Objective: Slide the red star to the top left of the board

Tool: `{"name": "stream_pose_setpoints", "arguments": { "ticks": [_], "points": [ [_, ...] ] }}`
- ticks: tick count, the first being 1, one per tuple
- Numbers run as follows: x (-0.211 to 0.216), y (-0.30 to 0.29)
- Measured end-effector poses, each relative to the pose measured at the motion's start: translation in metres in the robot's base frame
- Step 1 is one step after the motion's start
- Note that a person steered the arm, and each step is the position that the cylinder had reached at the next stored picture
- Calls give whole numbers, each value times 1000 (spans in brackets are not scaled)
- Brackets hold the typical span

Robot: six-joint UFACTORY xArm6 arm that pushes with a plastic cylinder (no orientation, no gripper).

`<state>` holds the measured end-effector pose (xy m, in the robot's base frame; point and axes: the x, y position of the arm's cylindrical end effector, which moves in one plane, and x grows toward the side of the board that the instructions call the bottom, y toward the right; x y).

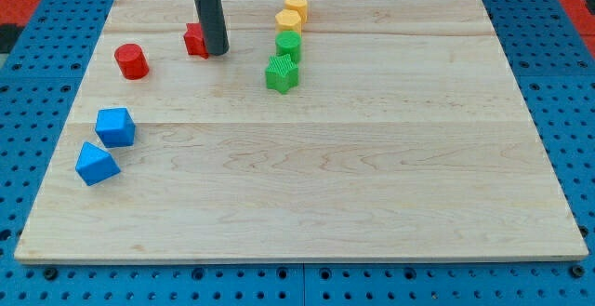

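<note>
Showing a pale wooden surface (307,176) set on a blue pegboard (37,73), viewed from its near edge. A straight dark rod (207,8) descends from the far edge of the view, and my tip (217,52) rests at board height touching, or just short of touching, the right side of the red star (195,41); the rod hides that side of the block, so true contact cannot be confirmed. The end effector is this plain rod alone, with nothing that opens or closes, and it holds nothing.

The red star lies in the far left part of the surface, near the far edge but apart from the left corner. To its left and slightly nearer stands a red cylinder (132,61), separate from the star.

Right of the tip, four blocks form a short column running from far to near: a yellow block (297,5) farthest, a second yellow block (289,21) touching it, then a green block (288,46), and nearest a green star-like block (282,73). The outlines of the two yellow blocks are hard to make out.

Toward the near left, two blue blocks sit close together along the left edge: a blue cube-like block (115,126) and, nearer and further left, a blue angular block (97,163)
</note>
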<state>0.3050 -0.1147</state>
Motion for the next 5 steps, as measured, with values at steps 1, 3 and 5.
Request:
{"name": "stream_pose_setpoints", "arguments": {
  "ticks": [1, 3, 5],
  "points": [
    [-16, -19],
    [-40, -55],
    [-45, -63]
  ]
}}
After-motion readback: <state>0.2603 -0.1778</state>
